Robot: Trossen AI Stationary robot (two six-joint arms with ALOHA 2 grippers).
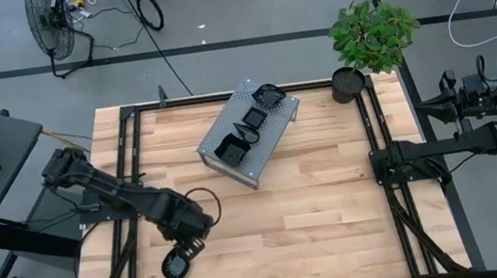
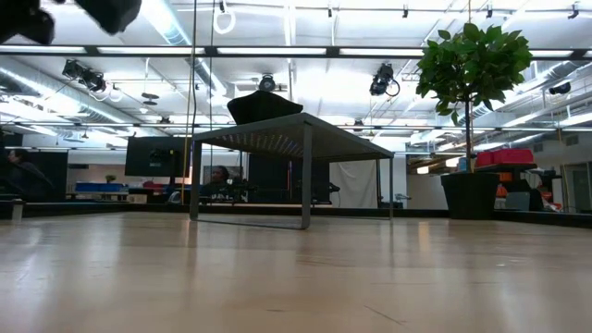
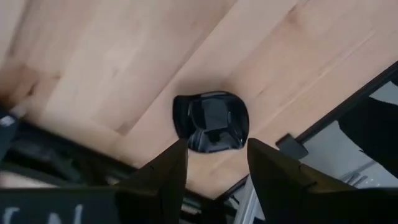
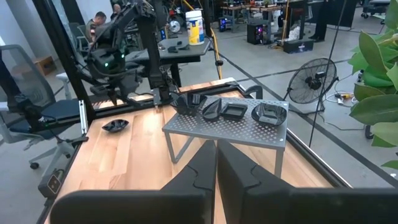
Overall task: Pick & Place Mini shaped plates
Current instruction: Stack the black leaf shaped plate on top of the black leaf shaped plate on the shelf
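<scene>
One mini shaped plate (image 3: 211, 121), small, glossy and black, lies flat on the wood near the table's near left edge; the right wrist view shows this plate (image 4: 115, 124) too. My left gripper (image 3: 214, 149) hangs open above it, one finger on each side, without touching. In the high view the left gripper (image 1: 176, 264) covers only the upper edge of that plate. Several more black plates (image 1: 254, 119) sit on top of the grey perforated metal stand (image 1: 273, 141). My right gripper (image 4: 214, 168) is shut and waits off the table's right side.
The grey stand (image 2: 287, 139) is at the table's far middle, with open wood on its near side. A potted plant (image 1: 348, 82) stands at the far right corner. Black frame rails (image 1: 126, 182) run along the table's left and right edges. A fan, chairs and people are beyond the table.
</scene>
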